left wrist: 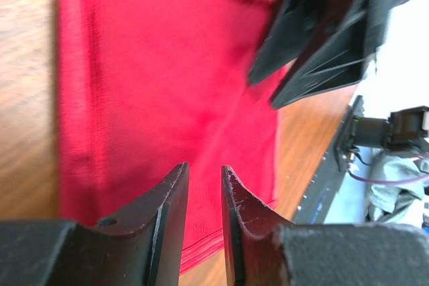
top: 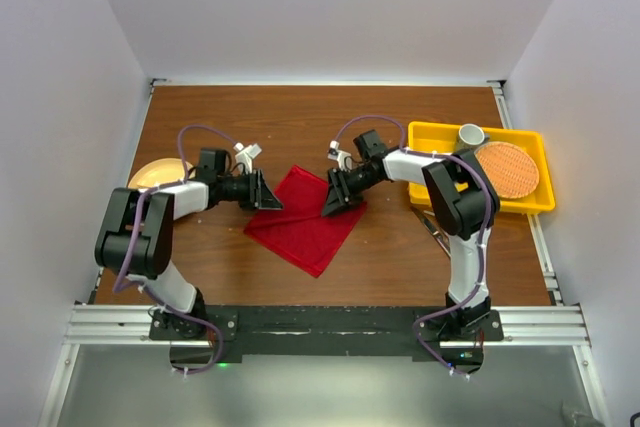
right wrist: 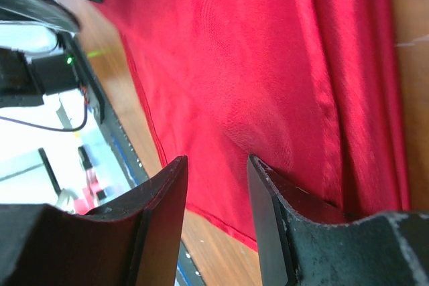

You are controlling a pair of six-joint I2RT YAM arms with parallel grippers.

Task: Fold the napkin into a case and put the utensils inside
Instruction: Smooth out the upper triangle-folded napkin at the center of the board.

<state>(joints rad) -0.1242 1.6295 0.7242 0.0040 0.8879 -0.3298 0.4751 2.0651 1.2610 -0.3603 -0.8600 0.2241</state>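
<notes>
1. The deep-red napkin (top: 303, 222) lies diamond-wise at the centre of the table (top: 400, 257), not yet a case.
2. The left end effector (top: 268, 195) sits at its 10 o'clock edge and the right end effector (top: 335, 199) at 2 o'clock. Both are released, jaws parted, pinching nothing.
3. The folding step appears to be in hand. Next, each must clench an edge and carry it across evenly.

Looking down on a brown wood-grain tabletop (top: 300, 112), boxed in at the back, left and right by plain white wall panels (top: 320, 7). Showing a silver aluminium rail frame (top: 110, 322) carrying a black plate (top: 320, 332) along the near edge, with a dull grey surface (top: 300, 397) lying below it. Receiving soft, even light and casting only faint shadows.
</notes>
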